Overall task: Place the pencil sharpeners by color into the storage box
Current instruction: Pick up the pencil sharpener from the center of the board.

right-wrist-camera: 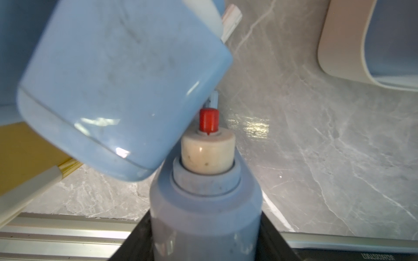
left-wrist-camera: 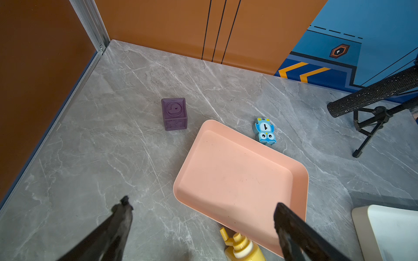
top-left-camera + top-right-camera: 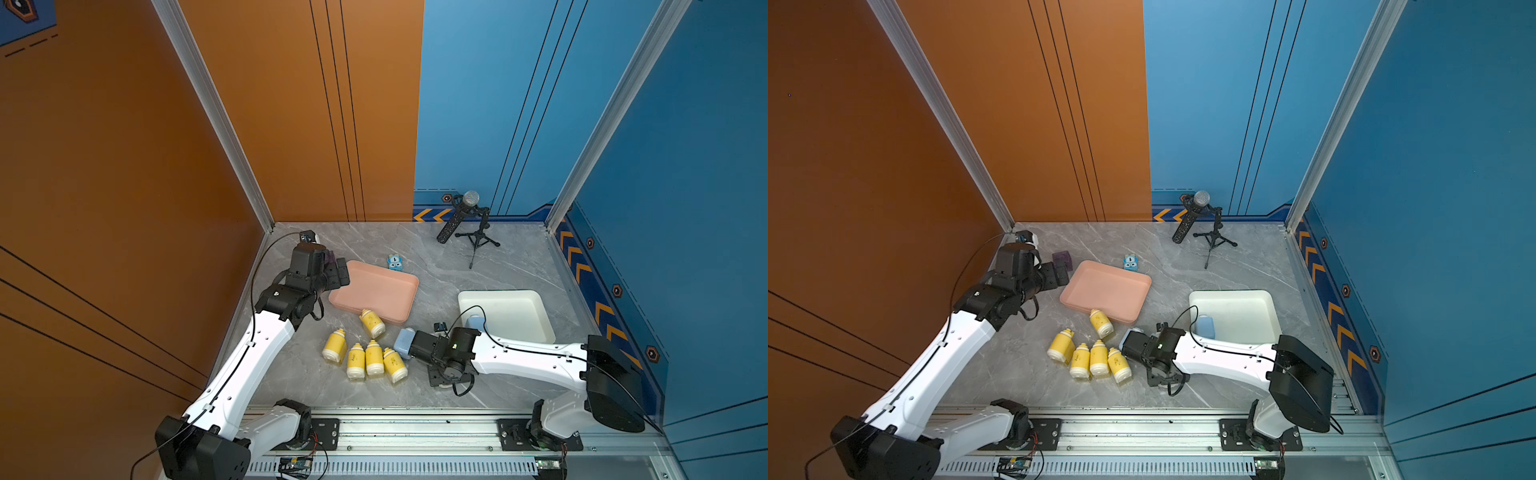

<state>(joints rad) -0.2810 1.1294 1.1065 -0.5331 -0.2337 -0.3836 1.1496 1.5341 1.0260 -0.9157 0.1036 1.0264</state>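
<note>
The right gripper clamps a light blue bottle-shaped plastic pencil sharpener on the grey marble counter. A second blue sharpener crowds its cap, so lifting may drag or topple that one. The left gripper hangs wide open.

The left arm is stretched from the near left toward the far left, and the left gripper is held aloft with its jaws spread wide. The right arm is extended low from the near right, reaching leftward. The right gripper points nearly straight down, and its jaws appear to be closed on a light blue pencil sharpener, though the fingertips are hidden.
</note>
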